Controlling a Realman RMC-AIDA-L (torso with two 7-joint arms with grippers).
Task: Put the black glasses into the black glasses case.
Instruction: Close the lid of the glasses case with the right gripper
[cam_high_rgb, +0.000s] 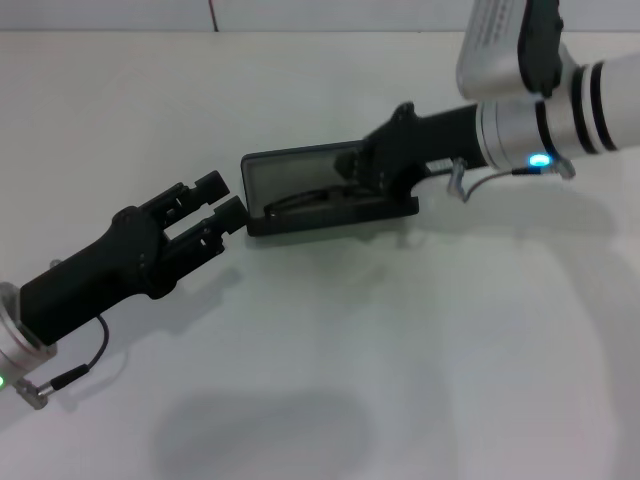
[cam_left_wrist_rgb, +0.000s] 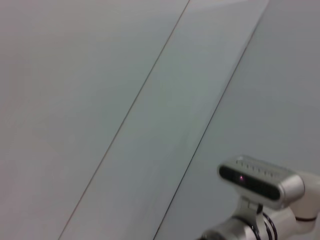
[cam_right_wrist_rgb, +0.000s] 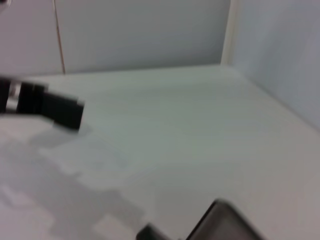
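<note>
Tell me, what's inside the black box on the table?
The open black glasses case holds the black glasses, lying folded in its tray. The right gripper covers the case's right end, hiding that part. The left gripper sits open beside its left end.

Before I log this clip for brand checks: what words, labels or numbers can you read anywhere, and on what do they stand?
Grey lines of print on the right arm's white upper link: too blurred to read.
Black glasses case: open, no lettering shows.
Left gripper and right gripper: no marking shows.
Nothing else carries text.
</note>
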